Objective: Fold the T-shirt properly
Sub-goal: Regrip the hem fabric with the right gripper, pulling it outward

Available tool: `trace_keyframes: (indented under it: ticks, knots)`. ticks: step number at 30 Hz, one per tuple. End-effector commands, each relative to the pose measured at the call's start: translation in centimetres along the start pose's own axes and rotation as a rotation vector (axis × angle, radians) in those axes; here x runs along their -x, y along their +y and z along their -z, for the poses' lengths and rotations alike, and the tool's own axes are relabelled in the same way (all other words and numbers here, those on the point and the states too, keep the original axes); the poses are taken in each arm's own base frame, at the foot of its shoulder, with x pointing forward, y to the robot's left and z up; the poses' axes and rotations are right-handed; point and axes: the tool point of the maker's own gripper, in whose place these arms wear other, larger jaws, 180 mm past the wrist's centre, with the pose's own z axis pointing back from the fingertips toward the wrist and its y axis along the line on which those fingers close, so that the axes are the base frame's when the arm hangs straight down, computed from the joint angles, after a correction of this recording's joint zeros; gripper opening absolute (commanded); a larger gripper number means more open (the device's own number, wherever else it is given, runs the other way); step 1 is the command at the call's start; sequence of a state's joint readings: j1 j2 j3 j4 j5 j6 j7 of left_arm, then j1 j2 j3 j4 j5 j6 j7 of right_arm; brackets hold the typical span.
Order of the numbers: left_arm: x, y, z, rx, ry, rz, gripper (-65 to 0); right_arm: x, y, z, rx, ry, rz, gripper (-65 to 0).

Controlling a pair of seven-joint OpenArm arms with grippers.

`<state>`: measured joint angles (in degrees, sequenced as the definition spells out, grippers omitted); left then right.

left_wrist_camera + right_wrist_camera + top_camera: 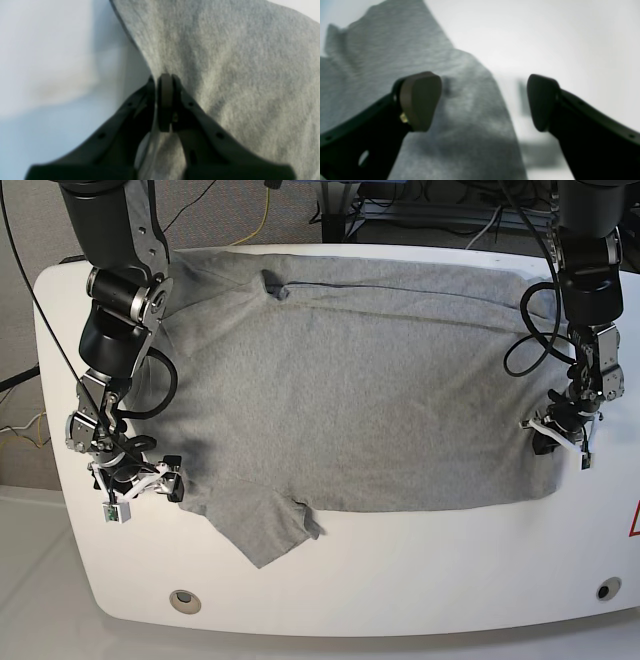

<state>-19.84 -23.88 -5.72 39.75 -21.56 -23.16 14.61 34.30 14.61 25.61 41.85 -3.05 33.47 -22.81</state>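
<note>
The heather-grey T-shirt (350,380) lies spread plain side up across the white table, with one sleeve (265,530) pointing toward the front edge. At the shirt's right edge in the base view, my left gripper (560,438) is shut on the fabric. The left wrist view shows its pads (165,82) pinched together on a fold of the T-shirt (225,62), which is pulled into a ridge. My right gripper (150,480) stands open at the shirt's left front corner. Its fingers (420,100) are wide apart above the edge of the T-shirt (470,130) and hold nothing.
The white table (400,590) has a rounded front edge with bare surface in front of the shirt. A red warning mark (632,520) sits at the right rim. Cables (260,210) hang behind the table's far edge.
</note>
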Motion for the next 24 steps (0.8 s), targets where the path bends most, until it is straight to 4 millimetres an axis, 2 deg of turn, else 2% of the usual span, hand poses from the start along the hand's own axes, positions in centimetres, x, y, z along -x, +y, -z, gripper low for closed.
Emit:
trace_keyframes:
  ticks: [1, 4, 7, 14, 24]
  knots:
    - [1.5, 0.7, -0.2, -0.02, 0.086, 0.03, -63.4, -2.7, -0.6, -0.2, 0.0, -0.085, 0.007, -10.0]
    - [1.6, 0.7, -0.2, -0.021, 0.087, 0.03, -63.4, -1.9, -1.0, 0.0, 0.013, -0.09, 0.033, -10.0]
    - [1.7, 0.7, -0.2, -0.021, 0.089, 0.03, -63.4, -1.2, -2.5, -0.2, 0.053, -0.093, 0.057, -10.0]
    - [2.6, 0.8, -0.4, -0.022, 0.105, 0.028, -63.4, 0.7, -2.7, 0.4, 0.055, -0.094, 0.104, -10.0]
    - [2.7, 0.8, -0.4, -0.022, 0.106, 0.026, -63.4, 1.6, -4.1, 0.0, 0.075, -0.089, 0.117, -9.8]
